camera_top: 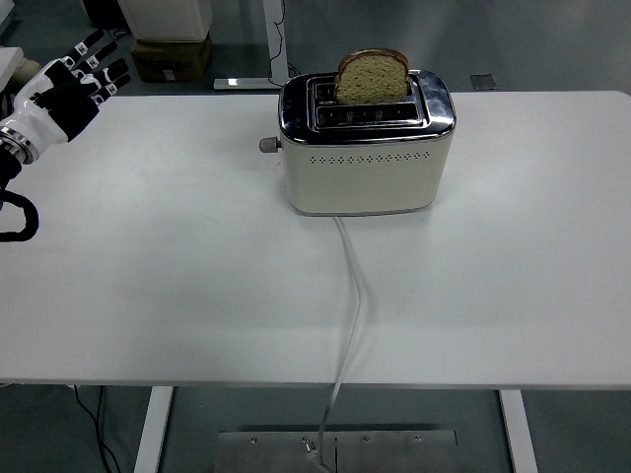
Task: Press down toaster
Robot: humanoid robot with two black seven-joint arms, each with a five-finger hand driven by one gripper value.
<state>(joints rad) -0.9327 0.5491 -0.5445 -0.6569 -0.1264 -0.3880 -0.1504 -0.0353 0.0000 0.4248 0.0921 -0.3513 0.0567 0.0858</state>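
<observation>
On the table (148, 296), cream toaster (367, 148) holds raised bread (372, 77).

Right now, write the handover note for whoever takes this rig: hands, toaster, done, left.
Left hand: raised at the table's far left edge, fingers spread, holding nothing, well apart from the toaster.
Right hand: out of view.
Toaster: upright at the centre back of the white table, cord trailing toward the near edge. A slice of bread stands high out of one slot. The knob sticks out of its left end.
Done: nothing; the bread is still up.
Left: reach the toaster and press it down.
</observation>
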